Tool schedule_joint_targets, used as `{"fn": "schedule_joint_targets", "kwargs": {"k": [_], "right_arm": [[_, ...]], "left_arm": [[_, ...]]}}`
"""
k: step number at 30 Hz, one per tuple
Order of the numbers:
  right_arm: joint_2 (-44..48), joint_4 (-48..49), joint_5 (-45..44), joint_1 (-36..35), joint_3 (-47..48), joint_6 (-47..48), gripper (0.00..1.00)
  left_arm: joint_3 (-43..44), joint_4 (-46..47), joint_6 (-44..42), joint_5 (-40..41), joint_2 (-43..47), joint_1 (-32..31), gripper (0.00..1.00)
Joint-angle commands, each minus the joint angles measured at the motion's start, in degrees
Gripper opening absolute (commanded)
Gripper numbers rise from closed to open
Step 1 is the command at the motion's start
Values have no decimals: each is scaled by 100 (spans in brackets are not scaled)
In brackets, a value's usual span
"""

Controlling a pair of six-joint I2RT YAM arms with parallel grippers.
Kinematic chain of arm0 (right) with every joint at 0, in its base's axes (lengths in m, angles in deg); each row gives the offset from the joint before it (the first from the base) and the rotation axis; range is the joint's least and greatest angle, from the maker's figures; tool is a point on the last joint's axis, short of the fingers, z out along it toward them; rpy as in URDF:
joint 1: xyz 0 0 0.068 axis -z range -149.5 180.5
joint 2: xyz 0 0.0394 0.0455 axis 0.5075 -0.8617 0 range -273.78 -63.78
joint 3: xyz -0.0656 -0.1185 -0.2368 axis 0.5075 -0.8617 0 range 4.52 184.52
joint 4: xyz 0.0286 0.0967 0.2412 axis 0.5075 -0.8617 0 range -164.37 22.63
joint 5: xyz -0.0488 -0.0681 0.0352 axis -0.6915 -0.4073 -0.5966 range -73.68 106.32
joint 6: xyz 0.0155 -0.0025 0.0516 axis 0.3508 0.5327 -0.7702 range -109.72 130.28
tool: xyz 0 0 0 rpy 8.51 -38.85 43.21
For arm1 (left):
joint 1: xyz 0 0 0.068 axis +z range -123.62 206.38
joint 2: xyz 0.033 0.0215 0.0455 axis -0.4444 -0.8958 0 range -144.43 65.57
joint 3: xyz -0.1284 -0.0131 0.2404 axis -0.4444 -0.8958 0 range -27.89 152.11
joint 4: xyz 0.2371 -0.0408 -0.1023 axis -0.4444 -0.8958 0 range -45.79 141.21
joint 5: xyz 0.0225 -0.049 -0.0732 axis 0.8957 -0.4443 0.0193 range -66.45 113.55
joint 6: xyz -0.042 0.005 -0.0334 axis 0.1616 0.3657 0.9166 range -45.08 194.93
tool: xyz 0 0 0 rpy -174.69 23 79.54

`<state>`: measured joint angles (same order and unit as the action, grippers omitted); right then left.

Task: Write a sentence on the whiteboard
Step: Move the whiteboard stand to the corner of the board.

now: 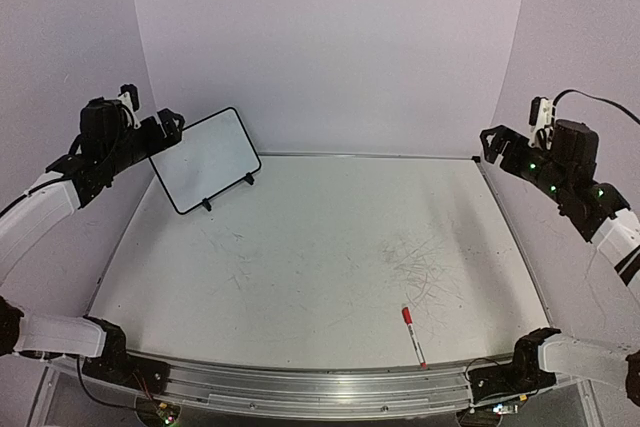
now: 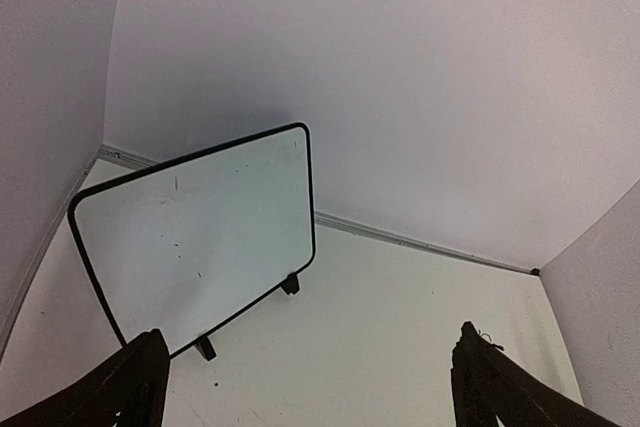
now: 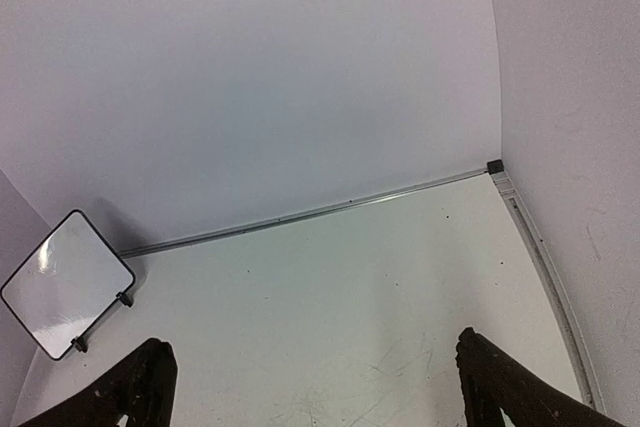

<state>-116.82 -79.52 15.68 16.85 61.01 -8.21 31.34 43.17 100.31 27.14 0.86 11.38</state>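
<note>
whiteboard (image 1: 205, 160) stands at the upper left of the top view, propped on two small black feet (image 1: 228, 193) at the far left of the white tabletop (image 1: 320, 237), leaning back and turned at a slant so one corner points up. its face looks plain white in that view; the left wrist view shows the whiteboard (image 2: 195, 232) filling the left centre of the frame with a few tiny dark specks on it, and the right wrist view catches it (image 3: 65, 282) small at the lower left edge. left gripper (image 1: 165, 127) hangs in the air just beside the board's upper left edge, its jaws spread wide and holding nothing, as its own camera shows with the two dark fingers far apart at the bottom corners (image 2: 310, 342). right gripper (image 1: 490, 142) hovers at the upper right of the top view, well apart from the board, likewise released and holding nothing (image 3: 312, 347). red-and-white marker (image 1: 413, 335) lies flat on the tabletop at the lower centre right, near the front rail, apart from both grippers. faint grey scribble marks (image 1: 420, 267) cross the tabletop just above it.
</note>
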Motion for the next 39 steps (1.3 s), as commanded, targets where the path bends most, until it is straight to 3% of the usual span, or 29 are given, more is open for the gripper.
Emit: {"fn": "schedule_joint_targets", "kwargs": {"k": [1,7,11,15,20,26,30,39], "right_arm": [[-68,80,-214,-18,8,-103,98],[-71,91,-568,-18,-335,-215,98],[-77,98,-501,-19,-477,-190,98],[-130,61,-243,-21,-468,-137,98],[60,-6,-271,-17,-545,-245,98],[479,-94,-273,-20,-696,-427,98],[580,-102,-268,-21,-771,-473,98],[404,-131,14,-18,-561,-468,98]], "left_arm": [[-34,-88,323,-753,-289,4,99],[-184,-83,587,-1593,-1155,-48,99],[19,-89,834,-1585,-1999,-277,99],[440,-164,1246,-753,-2878,-677,99],[1235,-736,1873,658,-3987,-919,90],[1627,-1369,2658,2219,-4502,-1158,86],[1597,-1462,3110,2669,-4647,-1169,78],[2221,-1532,2814,3089,-5448,-1134,67]]}}
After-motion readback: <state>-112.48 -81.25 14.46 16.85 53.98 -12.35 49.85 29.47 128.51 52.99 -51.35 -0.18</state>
